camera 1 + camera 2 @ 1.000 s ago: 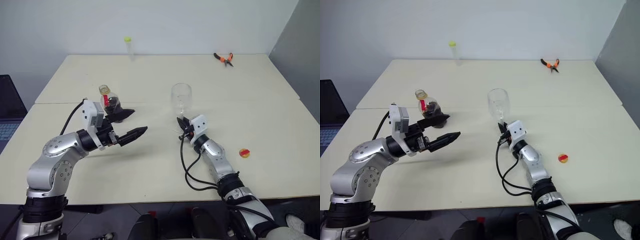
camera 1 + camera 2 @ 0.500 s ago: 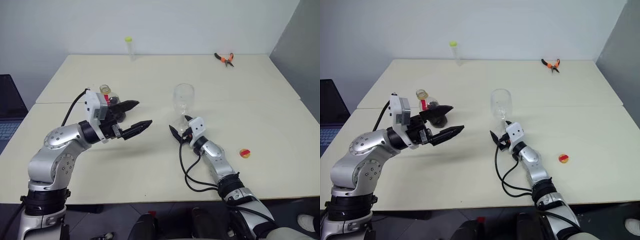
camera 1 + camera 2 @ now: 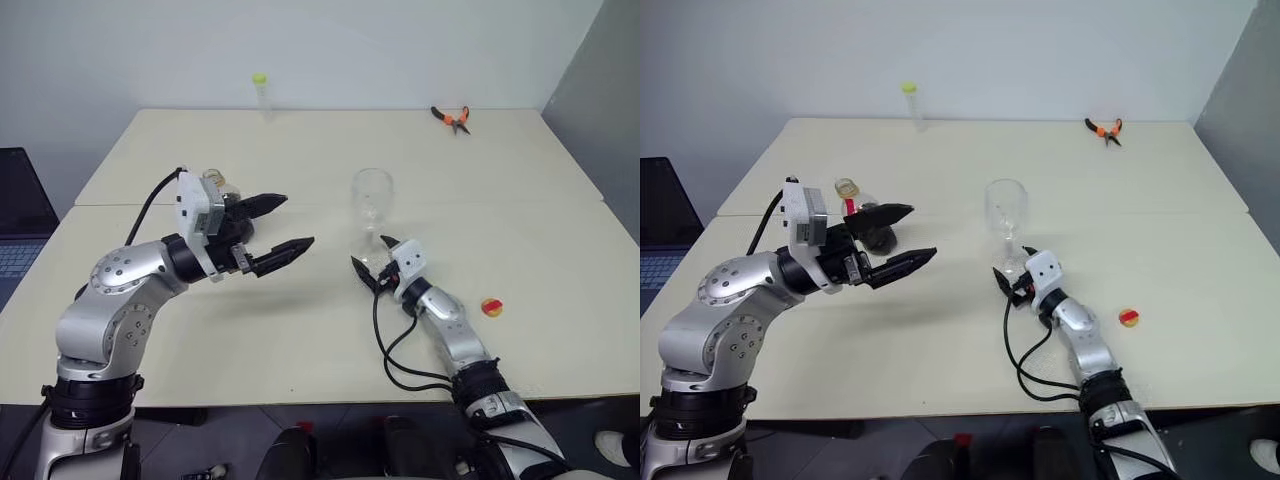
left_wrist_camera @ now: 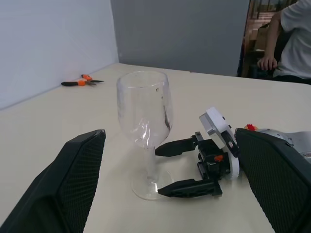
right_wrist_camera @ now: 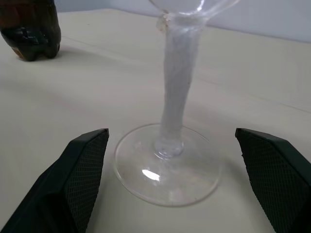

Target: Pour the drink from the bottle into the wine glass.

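Note:
The wine glass stands upright and empty near the table's middle. My right gripper is open low at its foot, one finger on each side of the stem, not touching it. The bottle stands to the left with no cap on its mouth, partly hidden behind my left gripper. The dark drink fills its lower body. My left gripper is open and empty, raised above the table between bottle and glass, pointing at the glass.
A small red-and-yellow cap lies right of my right arm. Orange pliers and a slim tube sit at the table's far edge. A laptop is off the left side. A person sits beyond the table.
My right gripper was shut on the glass's stem and has opened, drawing back slightly to the right. My left gripper has risen a little and shifted toward the glass.

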You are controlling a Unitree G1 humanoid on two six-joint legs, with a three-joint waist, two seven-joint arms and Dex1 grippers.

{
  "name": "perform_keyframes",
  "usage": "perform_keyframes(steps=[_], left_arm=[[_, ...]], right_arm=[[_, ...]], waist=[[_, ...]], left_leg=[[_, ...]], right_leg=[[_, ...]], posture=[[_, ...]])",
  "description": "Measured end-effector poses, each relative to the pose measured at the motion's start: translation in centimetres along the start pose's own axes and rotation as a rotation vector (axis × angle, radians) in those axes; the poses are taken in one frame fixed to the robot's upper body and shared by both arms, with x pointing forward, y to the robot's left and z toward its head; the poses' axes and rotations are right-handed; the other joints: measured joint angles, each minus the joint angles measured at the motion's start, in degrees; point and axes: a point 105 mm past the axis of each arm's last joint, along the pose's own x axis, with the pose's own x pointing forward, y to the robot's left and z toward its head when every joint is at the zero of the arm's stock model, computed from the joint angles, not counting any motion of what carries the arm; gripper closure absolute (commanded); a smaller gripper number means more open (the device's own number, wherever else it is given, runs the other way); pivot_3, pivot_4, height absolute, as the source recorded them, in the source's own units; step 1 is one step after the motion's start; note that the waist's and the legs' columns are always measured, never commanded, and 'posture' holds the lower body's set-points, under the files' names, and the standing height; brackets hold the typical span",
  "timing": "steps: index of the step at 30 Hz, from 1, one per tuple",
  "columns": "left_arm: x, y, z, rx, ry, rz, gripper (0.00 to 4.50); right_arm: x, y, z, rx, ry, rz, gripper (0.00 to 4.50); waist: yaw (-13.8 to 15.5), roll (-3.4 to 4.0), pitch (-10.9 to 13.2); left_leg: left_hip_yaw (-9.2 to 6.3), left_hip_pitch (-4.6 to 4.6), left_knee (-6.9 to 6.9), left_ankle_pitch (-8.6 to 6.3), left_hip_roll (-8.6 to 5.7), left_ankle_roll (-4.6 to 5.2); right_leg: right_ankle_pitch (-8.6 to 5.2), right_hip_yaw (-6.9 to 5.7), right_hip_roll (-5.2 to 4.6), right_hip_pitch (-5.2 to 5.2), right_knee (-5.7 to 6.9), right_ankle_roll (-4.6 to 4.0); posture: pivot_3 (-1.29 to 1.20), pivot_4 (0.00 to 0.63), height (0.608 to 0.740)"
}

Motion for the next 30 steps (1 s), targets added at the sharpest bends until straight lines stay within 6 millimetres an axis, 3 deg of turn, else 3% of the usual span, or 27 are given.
perform_keyframes(steps=[5,16,22,26,30], left_arm=[[-0.1,0.0,-0.5,-0.008,0.016,0.032,0.00],[-2.3,-0.7,-5.5,-0.080,0.119,0.146,0.00],[-4.3,1.1,-9.1,-0.113,0.188,0.373,0.00],[-5.1,2.5,-10.9,-0.125,0.194,0.534,0.00],[-5.8,4.6,-10.9,-0.090,0.152,0.672,0.00]], right_arm=[[-2.7,-0.9,0.1,0.001,0.059,0.020,0.05],[-7.7,0.9,6.0,-0.007,0.041,0.200,0.05],[-9.6,2.7,9.7,0.007,0.001,0.357,0.05],[-9.9,3.3,10.2,0.037,0.014,0.399,0.05],[-9.9,3.3,10.2,0.061,0.024,0.404,0.05]], waist=[[0.23,0.01,0.00],[0.68,0.10,0.06],[1.34,0.06,0.05],[1.48,-0.01,0.03],[1.55,-0.01,0.03]], left_leg=[[0.01,0.01,-0.01,-0.04,0.01,0.08],[-0.01,-0.01,-0.02,-0.13,0.06,0.23],[-0.08,-0.01,0.01,-0.14,0.05,0.24],[-0.08,-0.02,0.02,-0.14,0.03,0.24],[-0.08,-0.02,0.02,-0.14,0.03,0.24]], right_leg=[[0.00,0.02,-0.02,0.00,-0.01,0.00],[-0.01,0.02,-0.10,0.00,-0.06,0.01],[-0.01,-0.08,-0.11,0.09,-0.09,0.01],[-0.01,-0.09,-0.14,0.09,-0.10,0.01],[-0.01,-0.10,-0.14,0.08,-0.10,0.01]], posture=[[0.00,0.150,0.740],[0.00,0.150,0.740],[0.00,0.150,0.740],[0.00,0.150,0.740],[0.00,0.150,0.740]])
